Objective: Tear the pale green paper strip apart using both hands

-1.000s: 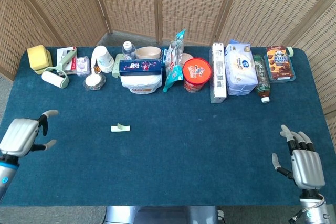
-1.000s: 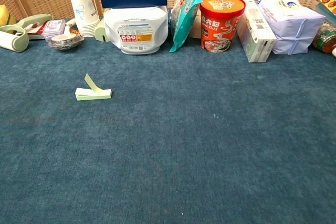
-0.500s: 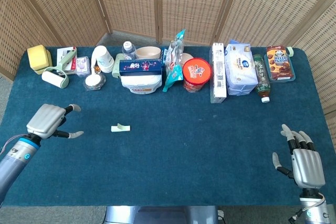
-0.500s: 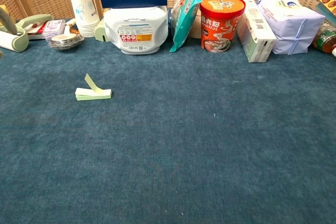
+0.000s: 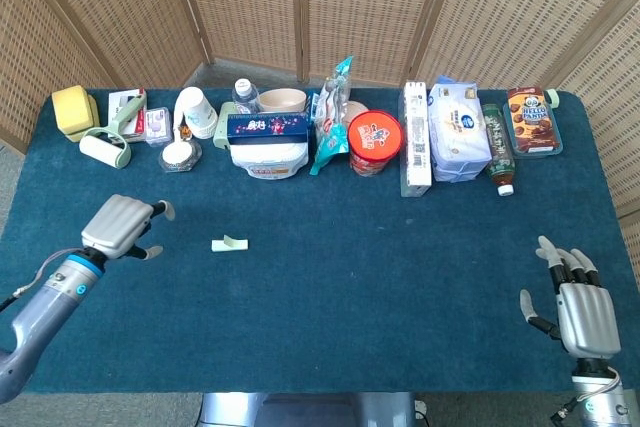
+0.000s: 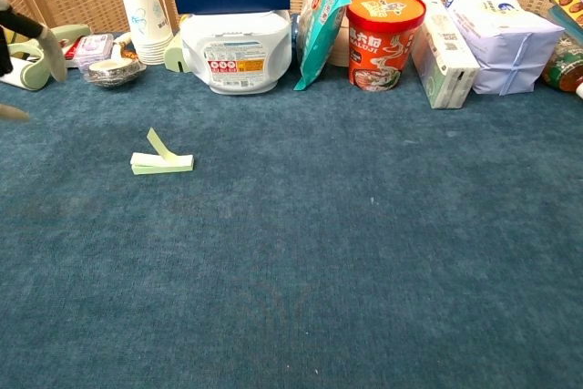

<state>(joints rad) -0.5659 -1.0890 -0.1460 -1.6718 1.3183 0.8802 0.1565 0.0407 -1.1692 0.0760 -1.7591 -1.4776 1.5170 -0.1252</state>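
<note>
The pale green paper strip (image 5: 229, 243) (image 6: 161, 160) lies folded on the blue cloth, one end sticking up. My left hand (image 5: 122, 227) hovers to the left of it, fingers apart and holding nothing; only its fingertips (image 6: 27, 38) show at the left edge of the chest view. My right hand (image 5: 575, 302) hovers far off at the table's near right corner, fingers spread and empty; the chest view does not show it.
A row of goods lines the back: lint roller (image 5: 105, 147), paper cups (image 5: 197, 110), white tub (image 5: 267, 155) with a blue box on top, teal bag (image 5: 331, 117), red noodle cup (image 5: 374, 142), tissue packs (image 5: 458, 132), bottle (image 5: 497, 155), cookie tray (image 5: 533, 122).
My left hand has travelled right and slightly forward toward the strip, staying open. The strip and my right hand have not moved.
</note>
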